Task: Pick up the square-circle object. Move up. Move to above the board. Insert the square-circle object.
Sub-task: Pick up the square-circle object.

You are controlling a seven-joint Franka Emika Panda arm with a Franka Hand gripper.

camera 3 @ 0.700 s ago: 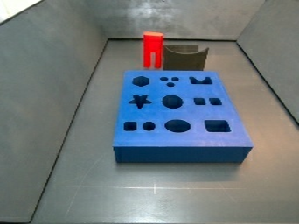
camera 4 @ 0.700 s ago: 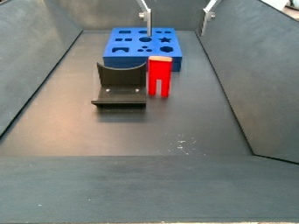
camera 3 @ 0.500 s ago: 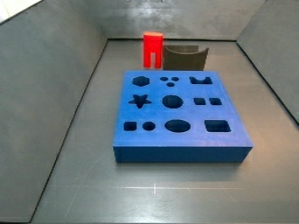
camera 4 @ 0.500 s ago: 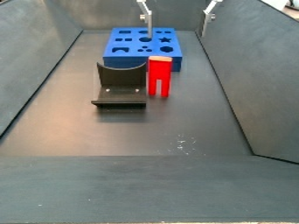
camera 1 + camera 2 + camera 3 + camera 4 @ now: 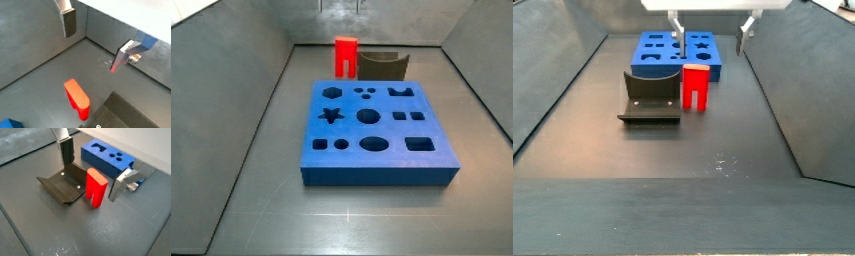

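Dark grey matte floor (image 5: 673, 190), sloping grey metal walls (image 5: 238, 90), faint scuffs, soft even light

Peg (image 5: 696, 87): bright red. Board (image 5: 378, 140): blue, dark cut-outs. Fixture (image 5: 651, 97): dark grey. Gripper (image 5: 92, 164) above peg: silver fingers, dark pads.

One square-circle object (image 5: 696, 86), one board (image 5: 378, 135) and one fixture (image 5: 649, 97) stand on the floor. One gripper (image 5: 711, 34) hangs at the upper middle, with two fingers (image 5: 66, 152).
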